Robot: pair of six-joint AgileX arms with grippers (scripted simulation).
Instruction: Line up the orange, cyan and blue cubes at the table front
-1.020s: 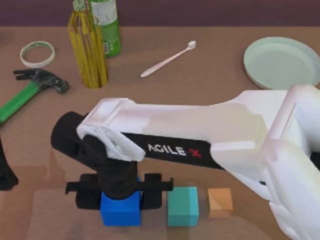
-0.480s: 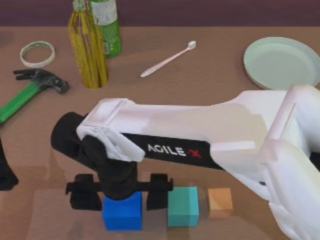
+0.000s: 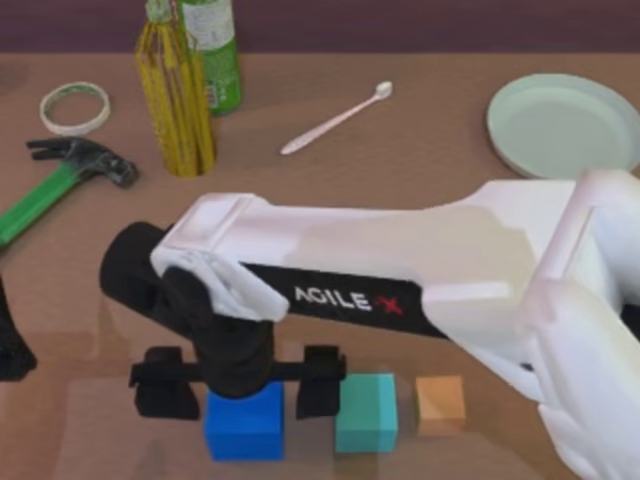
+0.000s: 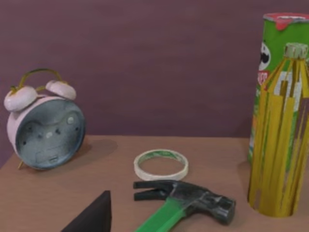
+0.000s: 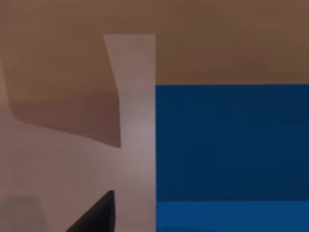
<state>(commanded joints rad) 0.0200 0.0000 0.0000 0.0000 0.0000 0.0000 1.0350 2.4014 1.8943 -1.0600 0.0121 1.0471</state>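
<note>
Top view: my right arm reaches across from the tabletop's right side toward the front edge, left of centre. Right gripper (image 3: 240,385) sits over the blue cube (image 3: 243,428), fingers spread wide, one black finger (image 3: 165,392) off the cube's left side and the other just beside its right side, neither pressing it. Blue cube rests on the tabletop (image 3: 430,170) near the front edge. Cyan cube (image 3: 366,412) stands just right of it, a narrow gap between; orange cube (image 3: 440,404) just right of the cyan, also apart. Three in a row along the front edge. Left gripper (image 3: 10,345) only a dark shape at the left edge; cannot tell its state. Toward the back edge: tape roll (image 3: 74,107) and hammer (image 3: 55,185) at back left, yellow bottle (image 3: 176,95) with a green can (image 3: 212,50) behind it, a toothbrush (image 3: 335,118) mid-back, a pale green plate (image 3: 563,125) at back right.

Left wrist view: an alarm clock (image 4: 44,126), tape roll, hammer, yellow bottle and green can, all on the tabletop. A dark finger tip (image 4: 91,215) shows at the frame edge.

Right wrist view: blue cube fills much of the frame, sitting on the tabletop, with one dark finger tip (image 5: 96,215) apart from it.
</note>
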